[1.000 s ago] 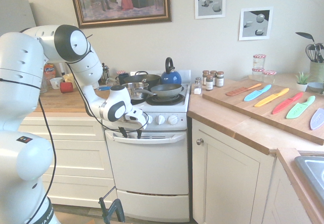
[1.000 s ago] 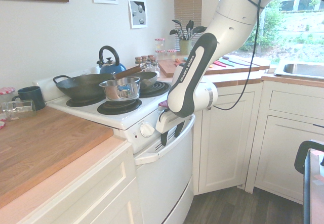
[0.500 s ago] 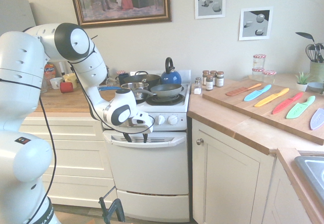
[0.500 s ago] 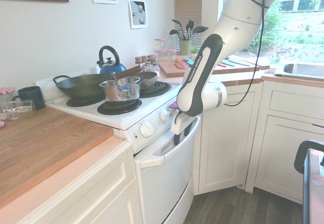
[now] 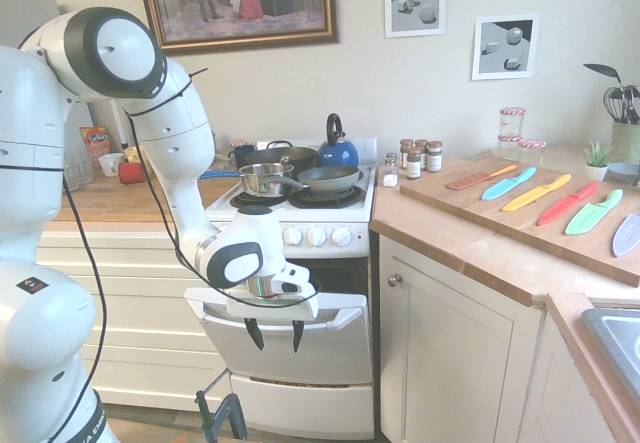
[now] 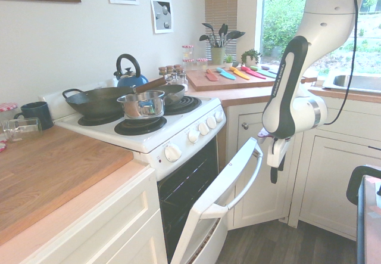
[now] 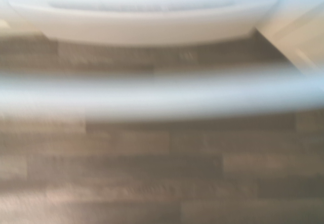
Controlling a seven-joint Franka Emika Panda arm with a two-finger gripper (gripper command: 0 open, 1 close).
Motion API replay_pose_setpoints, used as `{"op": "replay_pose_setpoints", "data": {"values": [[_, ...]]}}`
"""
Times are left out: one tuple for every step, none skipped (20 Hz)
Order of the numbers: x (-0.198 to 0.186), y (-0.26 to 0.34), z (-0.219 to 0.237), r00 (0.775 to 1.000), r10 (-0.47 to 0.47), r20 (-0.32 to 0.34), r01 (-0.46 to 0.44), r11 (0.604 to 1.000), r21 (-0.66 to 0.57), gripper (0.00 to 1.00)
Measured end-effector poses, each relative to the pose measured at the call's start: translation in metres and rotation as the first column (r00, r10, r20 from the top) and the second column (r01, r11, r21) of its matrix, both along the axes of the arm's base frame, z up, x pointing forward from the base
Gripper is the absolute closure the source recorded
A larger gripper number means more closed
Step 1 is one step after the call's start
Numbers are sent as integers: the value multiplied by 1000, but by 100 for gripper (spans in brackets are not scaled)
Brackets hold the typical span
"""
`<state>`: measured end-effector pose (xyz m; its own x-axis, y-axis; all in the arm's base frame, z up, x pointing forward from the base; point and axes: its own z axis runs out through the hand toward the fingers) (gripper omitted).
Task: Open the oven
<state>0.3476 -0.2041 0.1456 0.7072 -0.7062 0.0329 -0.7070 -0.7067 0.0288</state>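
Oven (image 5: 300, 263) stands between the cream cabinets, set into the run of wooden table (image 5: 470, 238); front door (image 6: 223, 186) tilted outward, partly open, hinged at the bottom, dark cavity showing behind it in both exterior views; bar handle (image 6: 247, 177) runs across the top edge of the door.

Gripper (image 5: 272, 335) hangs at the handle, fingers pointing down; in the first exterior view the two dark fingers (image 5: 253, 333) sit apart, one each side of a gap, in front of the door face just below the handle; jaws parted, moderately wide; whether they touch the handle cannot be told. In the second exterior view the gripper (image 6: 275, 168) sits just beside the far end of the handle, close to the door's upper corner.

Wrist view blurred; a pale bar (image 7: 162, 95) crosses the frame, a white curved edge beyond it, grey wood-plank floor (image 7: 152, 173) below.

On the hob: small steel saucepan (image 5: 262, 178), dark frying pan (image 5: 328, 177), blue kettle (image 5: 337, 148), black wok (image 6: 95, 100). Row of white knobs (image 5: 318, 236) above the door.

Table to the side carries a cutting board (image 5: 520, 213) with coloured knives (image 5: 540, 193); spice jars (image 5: 418, 158) near the wall.
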Motion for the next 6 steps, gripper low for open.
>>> {"op": "replay_pose_setpoints", "data": {"values": [[1, -1, 8, 1000, -3, 11, 3, 1000, 1, 0], [5, 0, 18, 1000, -1, 27, 1, 1000, 3, 0], [11, 4, 28, 999, 4, 42, -4, 1000, 7, 0], [18, 12, 38, 999, 12, 53, -12, 1000, 11, 0], [25, 22, 48, 998, 24, 55, -25, 1000, 11, 0], [30, 34, 57, 999, 30, 44, -30, 1000, 8, 0]]}}
